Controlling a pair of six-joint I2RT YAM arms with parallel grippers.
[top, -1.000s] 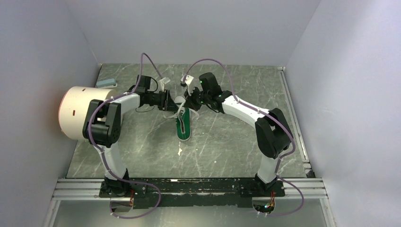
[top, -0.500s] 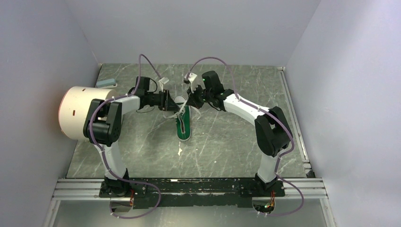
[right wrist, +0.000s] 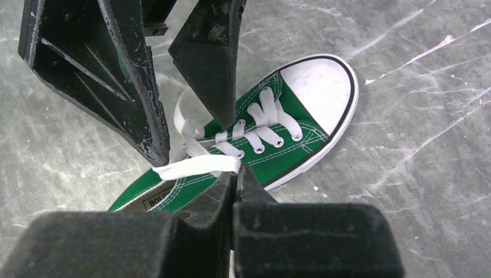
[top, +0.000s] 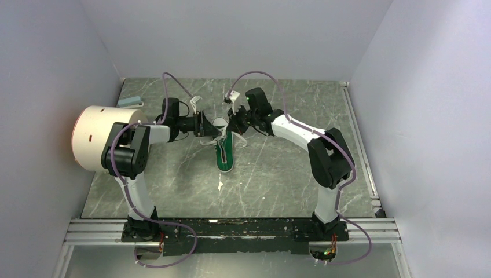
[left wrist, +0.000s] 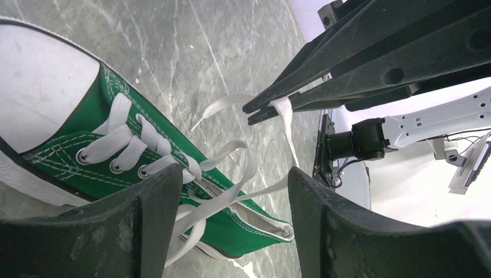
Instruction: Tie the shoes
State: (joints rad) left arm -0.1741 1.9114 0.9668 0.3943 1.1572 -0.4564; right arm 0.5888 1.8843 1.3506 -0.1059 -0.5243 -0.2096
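Since a second ago the left gripper (left wrist: 231, 180) has spread its jaws wide. The right gripper (right wrist: 236, 171) has stayed clamped, and the sneaker has not shifted.

Nearest the arm bases, the marbled table (top: 278, 185) shows a few white flecks (top: 220, 185). Beyond them the green sneaker (top: 224, 154) rests on its sole mid-table, untied. The two grippers face each other over its far end. The right one is pinched fully closed on a flat stretch of white lace (right wrist: 197, 167) that trails back to the upper eyelets. The left one gapes and holds nothing, with slack loops lying just beyond its fingers.

The sneaker looks small and light, so a hard pull would likely drag or tip it. The lace is limp, flat and probably slippery, so it is best pinched across its flat side, a little in from the end.

The fingers stand very near each other, so knocking together is the main hazard. A big white cylinder (top: 98, 136) sits beside the left arm. A pale blue-grey object (top: 128, 101) lies well apart in the far-left corner
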